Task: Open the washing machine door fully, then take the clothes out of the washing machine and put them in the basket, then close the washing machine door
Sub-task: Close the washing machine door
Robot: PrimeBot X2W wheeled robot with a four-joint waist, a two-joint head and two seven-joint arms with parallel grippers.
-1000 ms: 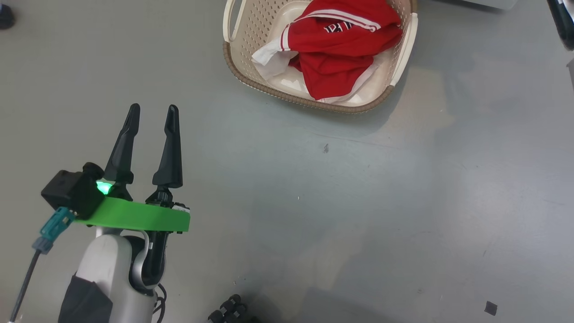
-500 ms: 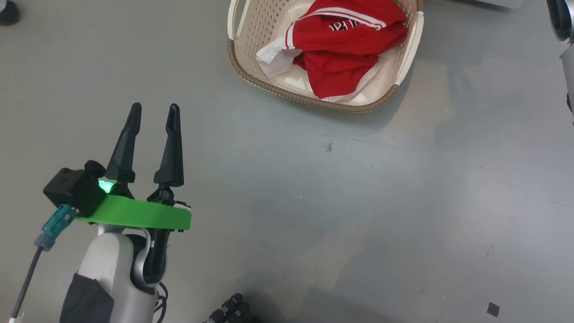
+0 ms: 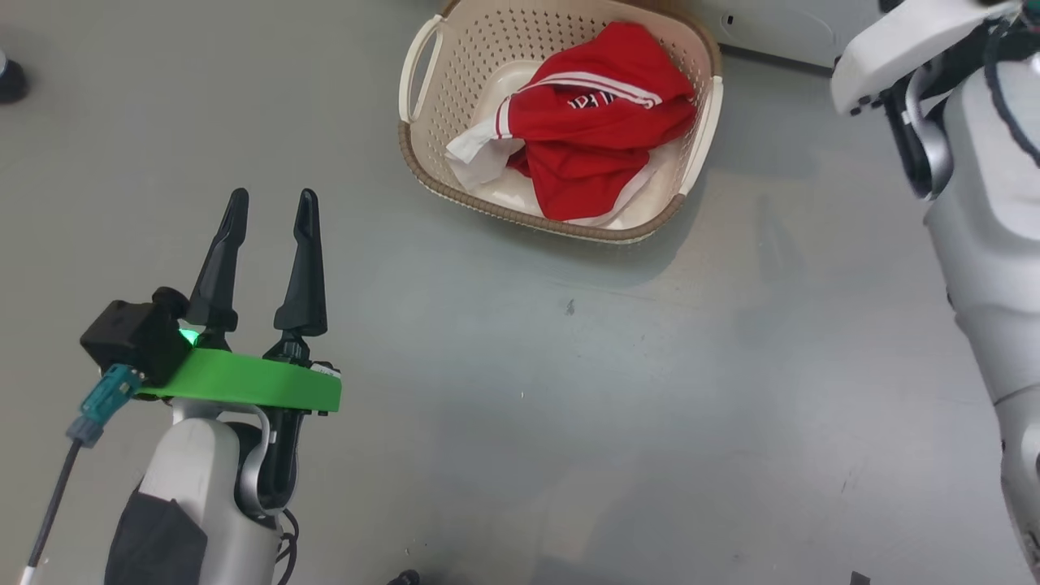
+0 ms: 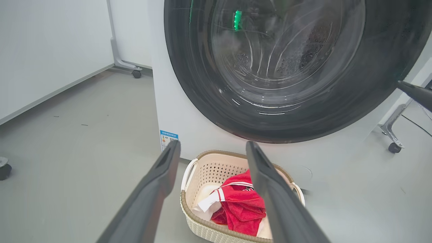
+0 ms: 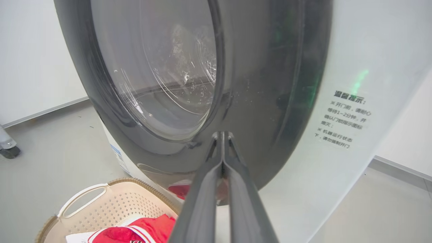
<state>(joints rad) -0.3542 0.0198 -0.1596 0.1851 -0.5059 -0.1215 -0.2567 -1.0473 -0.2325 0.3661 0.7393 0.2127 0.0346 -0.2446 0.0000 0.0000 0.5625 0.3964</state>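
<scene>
Clothes (image 3: 593,138), red with white stripes, lie heaped in the basket (image 3: 487,49) on the grey floor (image 3: 569,390), just in front of the washing machine (image 4: 175,111). The washing machine door (image 4: 280,57) sits flat against the white front, with the steel drum showing through its glass. The right gripper (image 5: 221,135) has its two dark fingers pressed together, tips right at the door's lower black rim; I can't tell if they touch it. The left gripper (image 3: 272,199) hangs over bare floor off to the basket's side, fingers spread wide and holding nothing.
</scene>
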